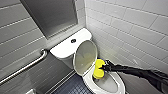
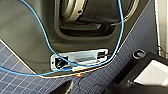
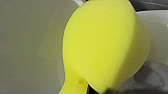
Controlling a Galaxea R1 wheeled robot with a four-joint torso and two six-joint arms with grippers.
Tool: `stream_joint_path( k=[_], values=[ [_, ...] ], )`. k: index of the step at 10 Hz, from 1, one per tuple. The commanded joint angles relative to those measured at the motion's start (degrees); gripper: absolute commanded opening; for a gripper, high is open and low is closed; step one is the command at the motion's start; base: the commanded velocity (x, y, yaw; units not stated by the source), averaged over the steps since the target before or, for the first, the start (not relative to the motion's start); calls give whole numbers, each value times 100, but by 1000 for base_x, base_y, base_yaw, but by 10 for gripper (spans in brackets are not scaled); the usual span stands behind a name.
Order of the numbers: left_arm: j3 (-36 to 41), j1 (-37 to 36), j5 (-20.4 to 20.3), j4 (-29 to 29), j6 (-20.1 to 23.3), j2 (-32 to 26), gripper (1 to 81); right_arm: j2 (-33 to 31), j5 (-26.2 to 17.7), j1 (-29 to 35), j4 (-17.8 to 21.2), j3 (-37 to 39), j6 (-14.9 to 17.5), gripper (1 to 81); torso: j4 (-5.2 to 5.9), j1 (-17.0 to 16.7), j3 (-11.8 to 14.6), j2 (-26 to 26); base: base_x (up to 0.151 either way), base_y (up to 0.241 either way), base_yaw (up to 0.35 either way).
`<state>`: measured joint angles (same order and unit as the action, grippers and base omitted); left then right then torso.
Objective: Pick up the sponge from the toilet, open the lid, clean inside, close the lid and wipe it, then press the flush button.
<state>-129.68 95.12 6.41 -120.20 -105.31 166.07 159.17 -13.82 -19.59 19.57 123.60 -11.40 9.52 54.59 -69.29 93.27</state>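
Observation:
The toilet's white lid (image 1: 85,57) stands raised, leaning back toward the tank. My right gripper (image 1: 104,67) reaches in from the right and is shut on the bright yellow sponge (image 1: 98,69). The sponge hangs at the back of the bowl, just inside the rim and close to the lid's underside. In the right wrist view the sponge (image 3: 105,45) looms large against the pale lid. The small dark flush button (image 1: 73,40) sits in the middle of the white tank top (image 1: 63,48).
White tiled wall runs close along the right of the toilet bowl (image 1: 120,83). A metal grab bar (image 1: 25,67) slants along the left wall. Dark blue floor tiles (image 1: 72,86) lie left of the bowl. The left wrist view looks down on my own base with a blue cable (image 2: 45,35).

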Motion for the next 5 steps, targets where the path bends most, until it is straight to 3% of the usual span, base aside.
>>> stream_joint_path(
  k=[1, 5],
  values=[
    [83, 310, 132, 5, -24, -47, 811, 582, -348, 635, -233, 742, -3, 10, 0, 0, 0, 0, 0, 0, 0],
    [92, 371, 18, 14, -33, -56, 811, 689, -341, 591, -252, 1155, -12, 10, 0, 0, -2, 0, 0, 0, 0]
  ],
)
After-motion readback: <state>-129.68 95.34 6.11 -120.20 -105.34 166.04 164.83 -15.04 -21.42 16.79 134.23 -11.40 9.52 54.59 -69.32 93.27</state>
